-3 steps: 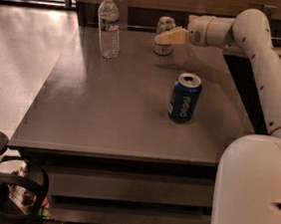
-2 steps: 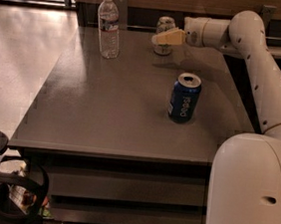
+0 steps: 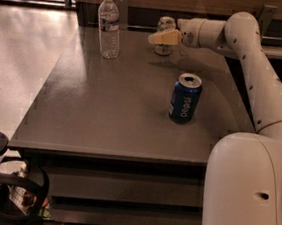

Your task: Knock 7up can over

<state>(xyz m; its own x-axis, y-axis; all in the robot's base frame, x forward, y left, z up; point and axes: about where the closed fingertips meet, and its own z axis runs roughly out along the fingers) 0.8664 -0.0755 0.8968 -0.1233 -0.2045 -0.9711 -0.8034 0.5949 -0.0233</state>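
Note:
The 7up can (image 3: 166, 24) stands upright at the far side of the grey table (image 3: 106, 111), pale silver-green with a metal top. My gripper (image 3: 158, 37) reaches in from the right and sits right in front of the can's middle, covering part of its side. Its tan fingers (image 3: 165, 36) point left across the can. I cannot tell whether the gripper touches the can.
A dark blue Pepsi can (image 3: 185, 98) stands upright at the table's right middle, under my arm (image 3: 256, 71). A clear plastic water bottle (image 3: 109, 26) stands at the far left. A dark wall runs behind the table. The robot's white body (image 3: 248, 196) fills the lower right.
The gripper has shifted slightly left across the front of the 7up can. The can still stands upright. The Pepsi can and bottle have not moved.

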